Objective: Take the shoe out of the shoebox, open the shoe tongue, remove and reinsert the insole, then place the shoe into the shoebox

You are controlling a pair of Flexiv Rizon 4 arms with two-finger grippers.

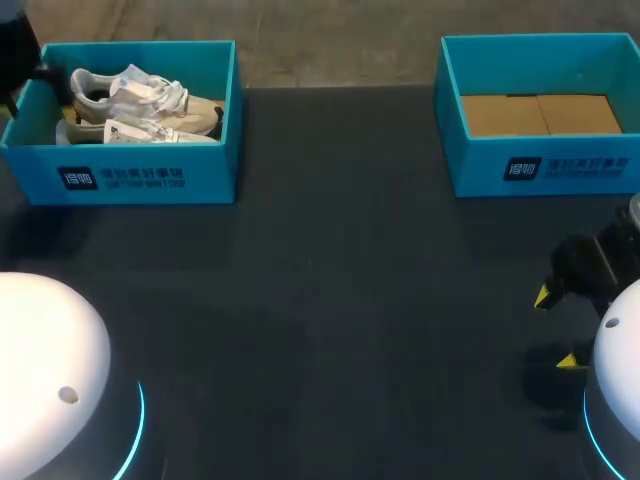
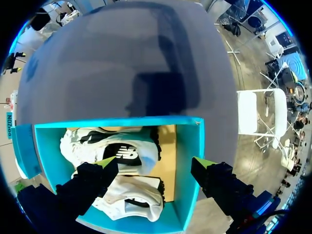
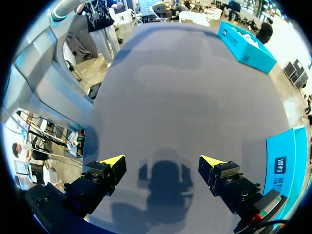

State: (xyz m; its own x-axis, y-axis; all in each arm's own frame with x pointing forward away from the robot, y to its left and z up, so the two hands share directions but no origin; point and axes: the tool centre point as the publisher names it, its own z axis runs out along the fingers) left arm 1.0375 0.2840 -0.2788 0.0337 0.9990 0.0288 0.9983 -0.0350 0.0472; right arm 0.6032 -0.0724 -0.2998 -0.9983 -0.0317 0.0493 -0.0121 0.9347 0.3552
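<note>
A wide matte black table is carrying everything, and two boxes are standing at its far side, well apart from each other. At the far left corner an open teal cardboard shoebox is sitting upright with white print on its front wall. At the far right a second teal box of the same kind is standing open, showing only its brown cardboard floor. The pair of white and cream lace-up sneakers is lying inside the left shoebox, side by side on their sides. They are filling most of its floor, with dark soles and trim showing. In the left wrist view the shoebox is appearing directly under the left tool. This tool is hanging above the sneakers with its yellow-tipped fingers spread wide and pinching nothing. One fingertip is over the upper sneaker and the other is over the box's side wall. Whether either tip is touching anything cannot be told. The right tool is hovering over bare table near the right edge, in front of the second box and well apart from the sneakers. In its own wrist view the right tool is also spread wide and is gripping nothing, with only its shadow on the table beneath.
</note>
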